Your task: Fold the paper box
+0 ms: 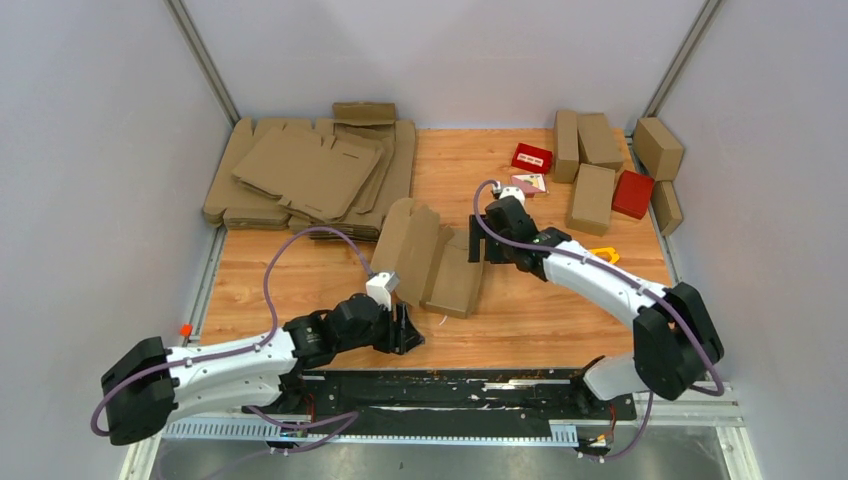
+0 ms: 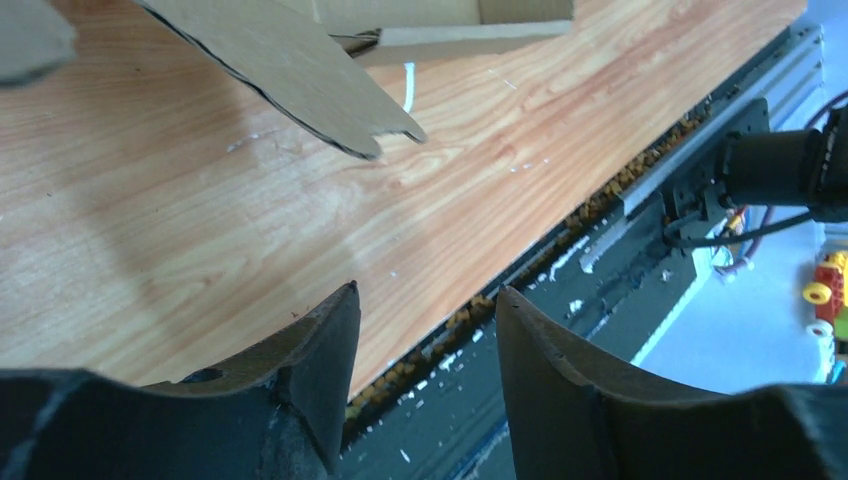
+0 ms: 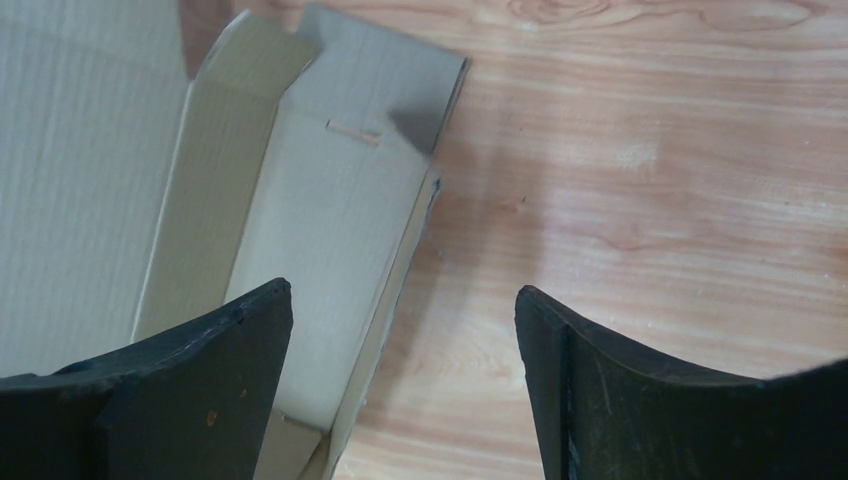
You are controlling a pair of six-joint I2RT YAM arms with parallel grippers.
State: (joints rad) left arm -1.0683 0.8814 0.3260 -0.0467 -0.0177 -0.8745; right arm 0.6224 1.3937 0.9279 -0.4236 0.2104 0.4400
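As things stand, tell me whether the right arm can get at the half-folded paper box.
Probably yes. The right gripper hangs open at the edge of the paper box, one finger over its wall, the other over the table, nothing between.

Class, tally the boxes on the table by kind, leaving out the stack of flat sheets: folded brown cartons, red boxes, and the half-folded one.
Folded brown cartons: 5
Red boxes: 2
Paper box, partly folded: 1
Total: 8

Low along the near edge with left arm [image 1: 235, 358], left gripper [image 2: 425, 292] parted, seemingly empty. Reaching from near right corner toward mid-worktop with right arm [image 1: 600, 278], right gripper [image 3: 402, 290] spread wide.
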